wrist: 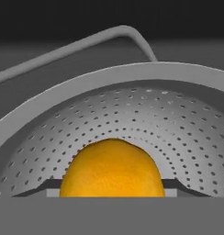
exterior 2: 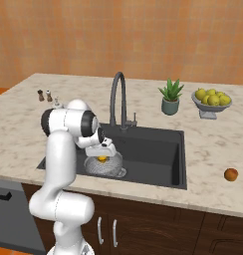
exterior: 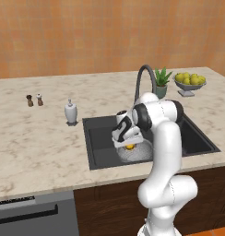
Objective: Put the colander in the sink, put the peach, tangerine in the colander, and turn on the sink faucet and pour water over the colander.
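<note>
Your gripper (exterior: 128, 144) sits low in the colander (wrist: 132, 114) in the sink (exterior 2: 153, 144), jaws spread around the tangerine (wrist: 110, 169); it's round, light and slippery, so hold its middle.

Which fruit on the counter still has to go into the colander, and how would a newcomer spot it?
Start at the dark sink and move right onto the pale counter. Near its front edge lies one small orange-red fruit, alone, unlike the yellow fruit heaped in the footed bowl farther back.
</note>
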Available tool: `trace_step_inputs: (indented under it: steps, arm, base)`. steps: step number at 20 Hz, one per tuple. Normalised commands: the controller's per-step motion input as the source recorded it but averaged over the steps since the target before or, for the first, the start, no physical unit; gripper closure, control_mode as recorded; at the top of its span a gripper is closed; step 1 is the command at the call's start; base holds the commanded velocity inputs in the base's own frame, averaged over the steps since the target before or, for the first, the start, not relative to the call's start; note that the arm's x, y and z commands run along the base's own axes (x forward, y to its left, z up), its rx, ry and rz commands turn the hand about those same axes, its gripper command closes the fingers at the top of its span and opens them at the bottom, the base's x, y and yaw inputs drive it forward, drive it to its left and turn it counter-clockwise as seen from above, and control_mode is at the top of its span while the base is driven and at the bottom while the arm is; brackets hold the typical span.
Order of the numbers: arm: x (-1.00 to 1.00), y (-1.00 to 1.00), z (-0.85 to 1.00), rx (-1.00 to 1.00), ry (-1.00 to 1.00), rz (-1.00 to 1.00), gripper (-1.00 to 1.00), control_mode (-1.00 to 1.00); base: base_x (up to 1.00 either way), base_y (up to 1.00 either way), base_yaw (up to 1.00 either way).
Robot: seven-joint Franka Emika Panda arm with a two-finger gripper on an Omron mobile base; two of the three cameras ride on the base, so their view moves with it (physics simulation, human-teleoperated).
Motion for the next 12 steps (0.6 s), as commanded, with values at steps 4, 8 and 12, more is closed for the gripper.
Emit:
trace_step_inputs:
  steps: [4,8,12]
  arm:
    - [-0.24,-0.12,0.07,0.00,0.00,0.00,-1.00,-1.00]
    - [-0.24,-0.03,0.15,0.04,0.02,0.00,-1.00,-1.00]
    - [-0.33,0.01,0.46,0.11,0.01,0.00,-1.00,-1.00]
  base:
    - [0.00,0.00,0.00]
    - [0.00,0.00,0.00]
    - [0.00,0.00,0.00]
